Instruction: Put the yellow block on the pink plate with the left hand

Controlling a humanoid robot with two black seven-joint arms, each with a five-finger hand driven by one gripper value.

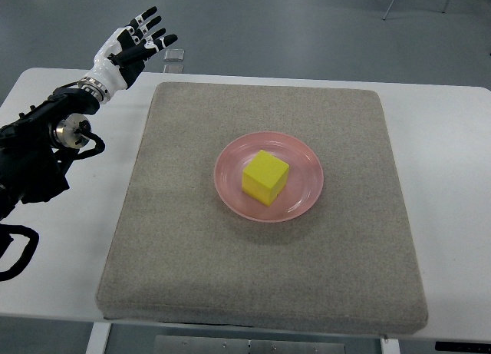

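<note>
A yellow block [265, 177] rests on the pink plate [304, 191], near the plate's middle. The plate lies at the centre of a grey mat [184, 239]. My left hand [142, 39] is raised at the far left, beyond the mat's back-left corner and well away from the block. Its fingers [150, 20] are spread and hold nothing. The left arm [46, 139] comes in from the left edge. No right hand shows.
The mat covers most of a white table [453, 185]. A small clear object [174, 56] lies on the floor past the table's far edge, next to the left hand. Chair legs [391, 4] stand at the top right.
</note>
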